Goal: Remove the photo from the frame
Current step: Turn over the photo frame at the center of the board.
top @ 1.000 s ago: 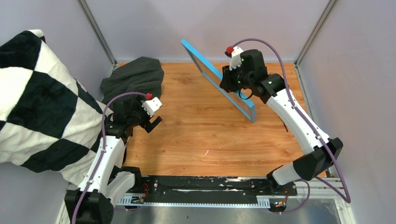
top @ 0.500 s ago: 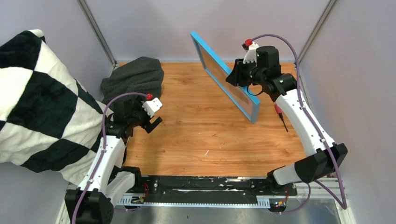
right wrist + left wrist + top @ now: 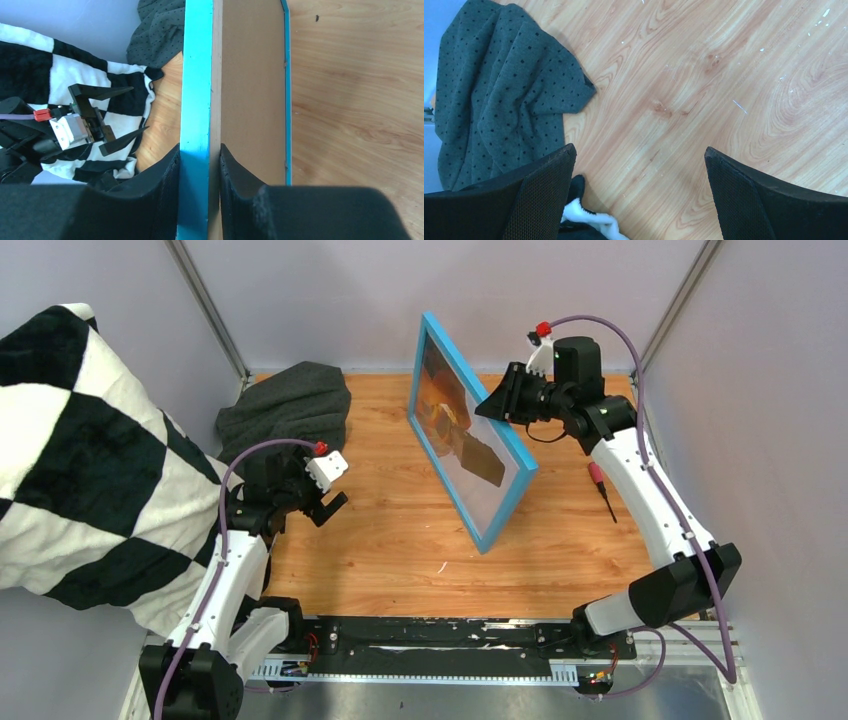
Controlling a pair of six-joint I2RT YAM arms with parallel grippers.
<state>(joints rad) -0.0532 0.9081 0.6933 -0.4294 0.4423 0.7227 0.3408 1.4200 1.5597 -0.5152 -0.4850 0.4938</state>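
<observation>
Over the table (image 3: 400, 540), the right gripper (image 3: 199, 147) pinches the upright frame (image 3: 511, 506) by its edge, photo (image 3: 460, 435) inside; the left gripper (image 3: 639, 150) hangs spread wide.

— Anything legible on your feeds: labels, numbers, a brand?

— Nothing I can read from here. The frame (image 3: 511, 510) gives me plain blue paint, the photo (image 3: 462, 445) only its coloured print, and the backing board (image 3: 252, 90) in my right wrist view is flat brown. I find no lettering on the table (image 3: 400, 540) either.
</observation>
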